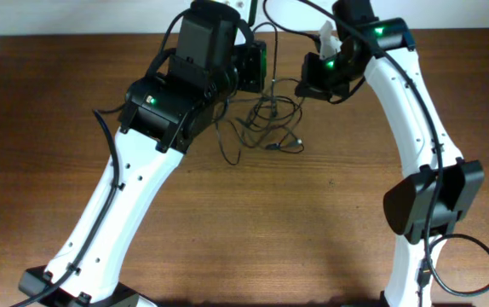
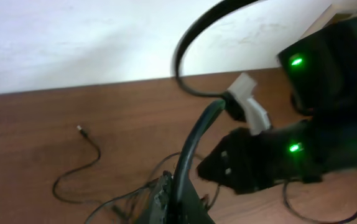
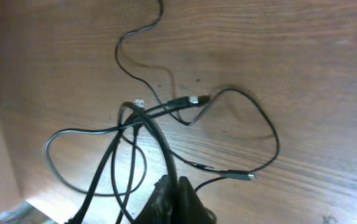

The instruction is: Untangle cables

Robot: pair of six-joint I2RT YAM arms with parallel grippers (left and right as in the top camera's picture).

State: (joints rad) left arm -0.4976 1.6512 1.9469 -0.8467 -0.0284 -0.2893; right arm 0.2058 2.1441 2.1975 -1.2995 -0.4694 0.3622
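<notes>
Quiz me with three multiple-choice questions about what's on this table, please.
1. Where do the cables lie on the table? A near edge; B far middle; C right corner.
2. What colour are the cables? A black; B red; C white.
3. The right gripper is: A wide open; B out of view; C shut on the cables.
Answers: B, the overhead view shows them bunched at the far middle; A, every one looks black; C, the right wrist view shows cables running out of its closed jaws.
</notes>
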